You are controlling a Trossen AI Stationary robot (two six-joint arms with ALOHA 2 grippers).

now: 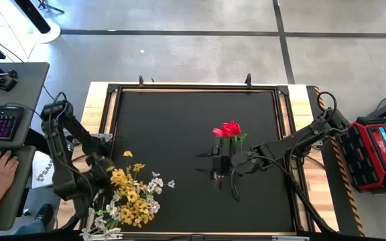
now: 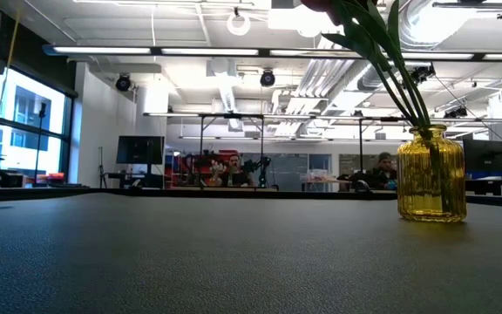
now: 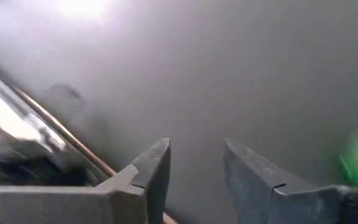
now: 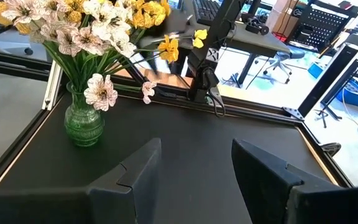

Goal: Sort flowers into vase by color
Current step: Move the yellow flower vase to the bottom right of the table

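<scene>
At the table's [image 1: 179, 120] near left corner we see the left gripper [image 3: 196, 163] low over the black surface, its fingers [image 3: 154, 168] parted with nothing between them. Just beside it stands a green glass vase [image 4: 84, 124] holding yellow flowers [image 1: 129, 194] and white flowers [image 1: 154, 186] together. Toward the middle, right of centre, a yellow ribbed vase [image 2: 430, 174] carries the red tulips [image 1: 229, 129], upright on green stems. Just beside it, nearer the front edge, we find the right gripper [image 4: 194, 165], its fingers [image 4: 263, 171] spread apart and empty, pointing toward the left side.
</scene>
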